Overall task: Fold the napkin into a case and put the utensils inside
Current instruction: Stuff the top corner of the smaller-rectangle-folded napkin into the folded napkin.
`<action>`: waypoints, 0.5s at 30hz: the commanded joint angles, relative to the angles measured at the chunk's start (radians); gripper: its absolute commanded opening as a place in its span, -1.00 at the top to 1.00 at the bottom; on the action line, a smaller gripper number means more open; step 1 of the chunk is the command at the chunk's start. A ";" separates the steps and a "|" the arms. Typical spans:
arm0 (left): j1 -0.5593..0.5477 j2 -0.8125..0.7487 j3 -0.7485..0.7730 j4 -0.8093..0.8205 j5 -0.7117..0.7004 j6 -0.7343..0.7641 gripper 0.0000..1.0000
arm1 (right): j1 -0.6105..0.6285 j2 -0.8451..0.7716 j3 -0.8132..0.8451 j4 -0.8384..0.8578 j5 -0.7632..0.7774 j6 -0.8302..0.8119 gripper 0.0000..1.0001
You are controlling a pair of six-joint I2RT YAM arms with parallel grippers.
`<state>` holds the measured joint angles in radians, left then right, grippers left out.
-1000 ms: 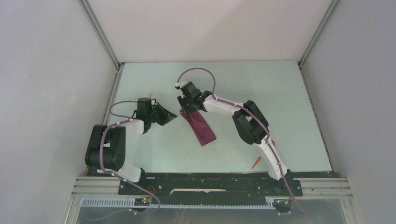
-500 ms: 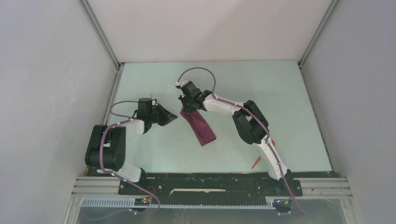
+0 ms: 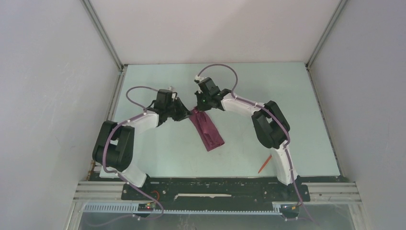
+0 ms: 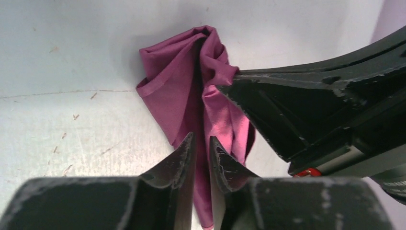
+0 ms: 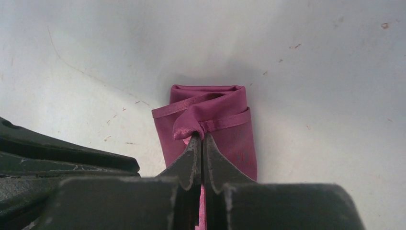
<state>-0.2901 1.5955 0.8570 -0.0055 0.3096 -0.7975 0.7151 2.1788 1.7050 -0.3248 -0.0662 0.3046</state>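
Napkin (image 3: 207, 129) folded to a narrow plum strip, lying diagonally at mid-tabletop (image 3: 306, 105), far end toward the left, near end toward the right. It is flat along its near part and bunched and raised at the far end, where both arms meet. Left pincer (image 4: 201, 139) is at that far end, on its left side. Its fingers are almost together, with only a thin gap and a strip of cloth visible in it. Cannot tell whether it grips the cloth or sits just over it. Left wrist view: cloth gathered into upright creases ahead of the fingertips, hemmed edge on the left. Right pincer (image 5: 200, 137) is at the same end, on the right side, just beside the left one. Its jaws are pressed together on a raised fold of the top layer, with cloth pinched at the tips and showing down the seam between them. Right wrist view: beyond the pinch the strip lies flat, end square, hems layered across it. Further right, one thin orange-red utensil (image 3: 262, 165) lies on the tabletop near the right arm's base, well apart from the napkin; spoon or stick not resolvable.
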 commanded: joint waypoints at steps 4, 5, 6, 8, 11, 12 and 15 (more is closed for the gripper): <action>-0.063 0.088 0.129 -0.145 -0.108 0.093 0.49 | -0.015 -0.077 -0.038 0.045 -0.023 0.048 1.00; -0.073 0.099 0.139 -0.149 -0.110 0.098 0.44 | -0.016 -0.077 -0.038 0.046 -0.022 0.049 1.00; -0.083 0.107 0.149 -0.160 -0.125 0.105 0.40 | -0.017 -0.078 -0.038 0.045 -0.023 0.049 1.00; -0.105 0.119 0.172 -0.189 -0.165 0.124 0.36 | -0.019 -0.078 -0.040 0.046 -0.023 0.053 1.00; -0.132 0.138 0.205 -0.231 -0.224 0.151 0.35 | -0.024 -0.074 -0.042 0.048 -0.033 0.059 1.00; -0.140 0.146 0.217 -0.242 -0.240 0.158 0.34 | -0.025 -0.073 -0.043 0.049 -0.036 0.063 1.00; -0.161 0.167 0.250 -0.275 -0.289 0.180 0.35 | -0.027 -0.078 -0.052 0.055 -0.040 0.065 1.00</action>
<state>-0.4267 1.7432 1.0470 -0.2245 0.1234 -0.6788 0.6945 2.1727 1.6680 -0.2985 -0.0952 0.3473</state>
